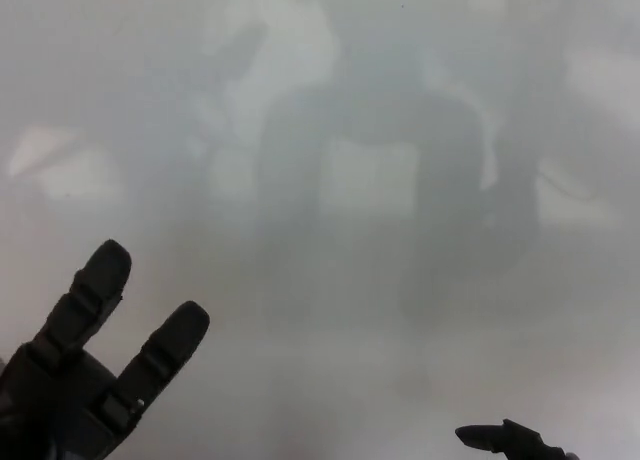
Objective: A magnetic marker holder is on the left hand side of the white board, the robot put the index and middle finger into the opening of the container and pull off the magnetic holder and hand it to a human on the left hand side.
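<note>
Presently: left robot hand, fingers spread, empty before whiteboard; holder absent, presumably delivered. Right robot hand: state indeterminable.

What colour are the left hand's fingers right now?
Black, on the left hand, seen in the head view against the whiteboard.

The white board fills the view — glossy, grey-white, hazy with dim reflections toward twelve o'clock; no marker holder shows on it — bare surface throughout.
</note>
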{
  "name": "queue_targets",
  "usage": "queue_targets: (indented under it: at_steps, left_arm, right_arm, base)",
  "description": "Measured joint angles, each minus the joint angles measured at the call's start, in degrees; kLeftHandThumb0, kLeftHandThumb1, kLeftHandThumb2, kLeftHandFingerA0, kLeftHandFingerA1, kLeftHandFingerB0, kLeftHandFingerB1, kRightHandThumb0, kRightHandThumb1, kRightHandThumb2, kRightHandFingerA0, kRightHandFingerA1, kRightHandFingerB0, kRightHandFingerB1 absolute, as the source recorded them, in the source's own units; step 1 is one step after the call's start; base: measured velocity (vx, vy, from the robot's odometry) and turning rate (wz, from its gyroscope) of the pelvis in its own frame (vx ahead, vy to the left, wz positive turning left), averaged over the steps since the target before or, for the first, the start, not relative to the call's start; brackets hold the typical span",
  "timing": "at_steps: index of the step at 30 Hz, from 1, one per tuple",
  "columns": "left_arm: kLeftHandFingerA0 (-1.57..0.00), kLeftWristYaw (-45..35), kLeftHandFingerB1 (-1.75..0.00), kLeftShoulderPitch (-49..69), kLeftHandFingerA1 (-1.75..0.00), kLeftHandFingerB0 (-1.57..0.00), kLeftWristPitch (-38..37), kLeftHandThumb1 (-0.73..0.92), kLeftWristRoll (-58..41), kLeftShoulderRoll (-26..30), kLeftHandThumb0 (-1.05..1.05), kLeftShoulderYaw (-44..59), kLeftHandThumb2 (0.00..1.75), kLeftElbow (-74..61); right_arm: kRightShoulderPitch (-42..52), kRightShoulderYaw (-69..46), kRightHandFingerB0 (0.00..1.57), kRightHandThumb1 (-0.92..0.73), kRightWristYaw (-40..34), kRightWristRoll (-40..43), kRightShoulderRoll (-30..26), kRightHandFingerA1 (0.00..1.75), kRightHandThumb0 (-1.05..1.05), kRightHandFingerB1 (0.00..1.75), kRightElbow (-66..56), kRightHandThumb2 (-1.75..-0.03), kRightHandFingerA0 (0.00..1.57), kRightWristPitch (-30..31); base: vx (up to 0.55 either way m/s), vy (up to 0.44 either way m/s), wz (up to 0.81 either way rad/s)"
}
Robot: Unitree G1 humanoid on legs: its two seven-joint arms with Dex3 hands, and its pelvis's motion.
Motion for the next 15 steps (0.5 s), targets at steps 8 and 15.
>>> queue_targets:
  at_steps: [8,15]
  left_arm:
    - [-0.36,5.99,-0.42,2.58,-0.52,-0.23,-8.57,0.45,7.99,-0.31,-0.63,-2.86,0.84,1.54]
    - [-0.43,11.86,-0.30,5.17,-0.38,-0.29,-15.79,0.84,14.54,-0.82,-0.73,-5.35,0.66,6.01]
  right_arm:
    - [0.02,0.07,0.68,-0.79,0.18,0.00,0.12,0.59,-0.50,0.44,0.00,-0.64,0.89,0.00]
    - [0.39,0.43,0.56,-0.64,0.21,-0.02,0.52,0.76,-0.46,0.61,0.01,-1.04,0.86,0.00]
  base:
    - [0.00,0.000,0.00]
    - [0.00,0.000,0.00]
